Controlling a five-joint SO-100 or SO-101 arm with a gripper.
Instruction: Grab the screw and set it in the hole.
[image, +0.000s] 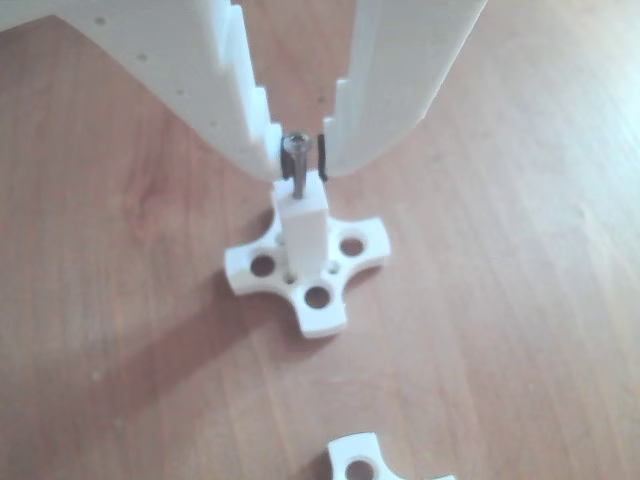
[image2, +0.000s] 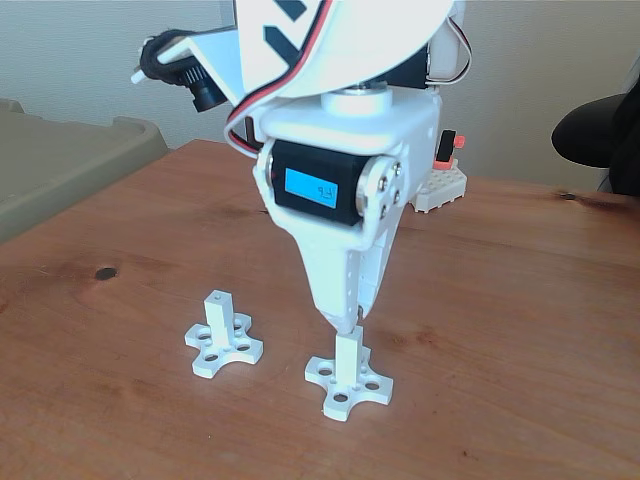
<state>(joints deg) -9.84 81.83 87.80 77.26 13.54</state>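
In the other view the white gripper (image: 298, 160) comes down from the top edge with its two fingers drawn in narrow around the head of the screw (image: 296, 165), which stands upright between the black-edged fingertips. The screw's lower end meets the top of a white square post (image: 302, 235), where the hole sits, though whether the tip has entered the bore cannot be told. The post rises from a cross-shaped base (image: 318, 298) with round holes in its lobes, resting on the wooden table (image: 520, 300). At the near edge of that view a lobe of a second base (image: 362, 465) shows. In the fixed view the gripper (image2: 352, 325) points straight down onto the right post (image2: 348, 360), the screw too small to make out, while the second post (image2: 218, 315) stands apart to its left. Farther back on the table, behind the arm, sits a small white block (image2: 440, 188)
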